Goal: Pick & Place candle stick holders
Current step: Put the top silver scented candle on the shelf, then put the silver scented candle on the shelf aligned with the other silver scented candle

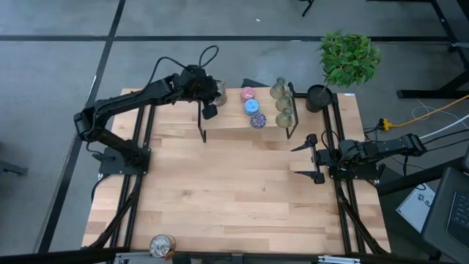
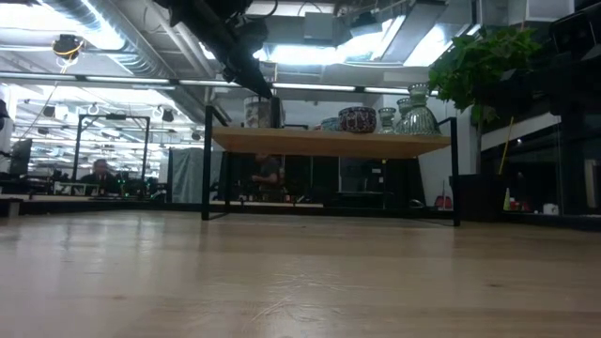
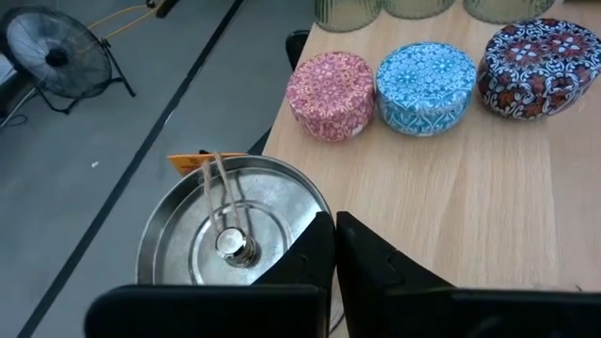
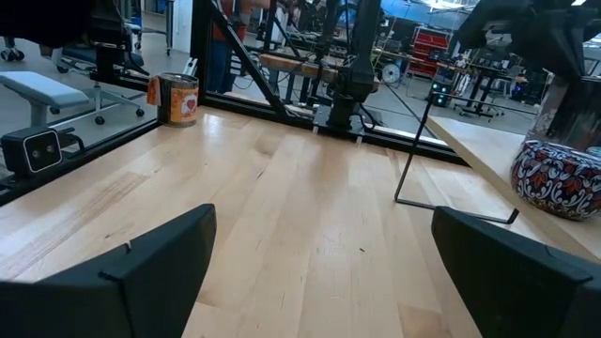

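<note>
Far edge of the table: a low wooden shelf [image 1: 242,117] on thin black legs stands along it, carrying most of the candle stick holders.
Left gripper [image 1: 214,95]: reached over the shelf's left end, its fingers [image 3: 371,268] clamped on the rim of a silvery holder [image 3: 211,230], one finger inside the cup and one outside.
Silvery holder: an open round tin with a wick and its metal tab in the middle, at the left end of the shelf top, partly overhanging the edge.
Pink holder [image 3: 331,94]: on the shelf, just right of the silvery one, patterned lid up.
Blue holder [image 3: 424,86]: just beside the pink one, nearly touching it.
Purple-speckled holder [image 3: 535,66]: next in that same short row, close to the blue one.
Olive-green glass holders [image 1: 282,103]: three in a line near the shelf's right end, running from far to near.
Second silvery holder [image 1: 161,246]: alone at the table's near edge, left of centre, well apart from the shelf.
Right gripper [image 1: 308,158]: well above the table's right side, near the shelf's right leg, fingers spread wide apart and holding nothing.
Black plant pot [image 1: 319,97]: at the table's far right corner, just beyond the shelf, with a leafy green plant [image 1: 349,55].
Wooden table [image 1: 234,198]: pale planks, bare across its middle.
</note>
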You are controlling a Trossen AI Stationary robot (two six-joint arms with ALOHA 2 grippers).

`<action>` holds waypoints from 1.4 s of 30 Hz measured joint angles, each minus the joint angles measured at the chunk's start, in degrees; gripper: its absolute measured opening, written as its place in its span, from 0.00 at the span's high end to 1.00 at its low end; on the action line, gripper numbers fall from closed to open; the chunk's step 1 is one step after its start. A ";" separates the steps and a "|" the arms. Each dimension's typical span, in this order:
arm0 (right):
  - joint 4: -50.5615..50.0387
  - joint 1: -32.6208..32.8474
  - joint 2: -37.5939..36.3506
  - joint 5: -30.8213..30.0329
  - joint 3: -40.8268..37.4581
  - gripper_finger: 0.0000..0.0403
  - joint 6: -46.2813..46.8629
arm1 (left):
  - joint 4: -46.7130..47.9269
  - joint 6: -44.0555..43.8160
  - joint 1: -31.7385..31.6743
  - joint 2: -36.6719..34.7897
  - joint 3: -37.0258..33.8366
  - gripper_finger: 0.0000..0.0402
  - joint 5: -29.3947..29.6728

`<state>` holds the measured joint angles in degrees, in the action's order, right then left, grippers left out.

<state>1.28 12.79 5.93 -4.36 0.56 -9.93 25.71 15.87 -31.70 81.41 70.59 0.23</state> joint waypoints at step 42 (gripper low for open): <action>0.00 -0.01 0.00 0.00 0.00 0.01 0.00 | 12.14 -2.12 32.10 -0.35 9.35 0.60 8.22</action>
<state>1.28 12.78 5.93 -4.36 0.56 -9.93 37.85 13.75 0.39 81.06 79.94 8.45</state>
